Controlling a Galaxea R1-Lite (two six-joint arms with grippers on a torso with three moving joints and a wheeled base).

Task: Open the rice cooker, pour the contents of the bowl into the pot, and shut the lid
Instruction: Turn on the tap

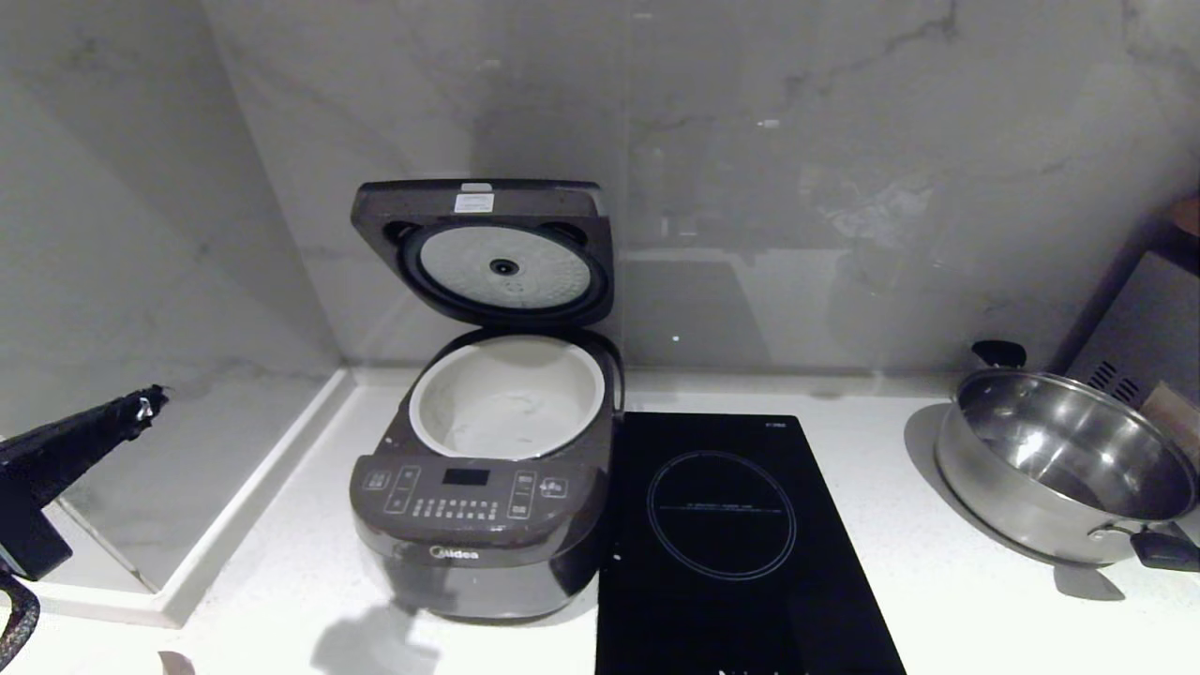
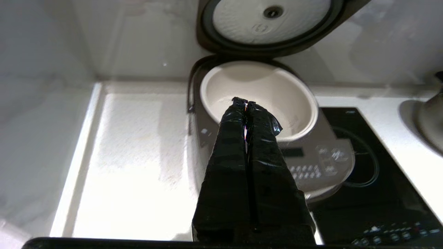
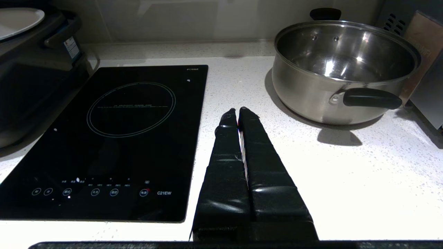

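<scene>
1. Left gripper (image 1: 150,401), jaws pressed together and empty, sits left of the rice cooker (image 1: 483,487).
2. Lid (image 1: 492,248) up, pot (image 1: 506,398) exposed; bowl not visible.
3. Right gripper (image 3: 238,111), jaws together, over the counter (image 3: 346,173).
4. Next: find bowl, spread jaws, grip rim level.

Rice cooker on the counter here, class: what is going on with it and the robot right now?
The rice cooker stands with its lid swung up, showing the white pot. The left gripper is off to the cooker's left, shut and holding nothing. The right gripper is shut too, parked over the counter between the induction hob and the steel pan. No bowl is in view, so the pouring cannot be judged from here.
</scene>
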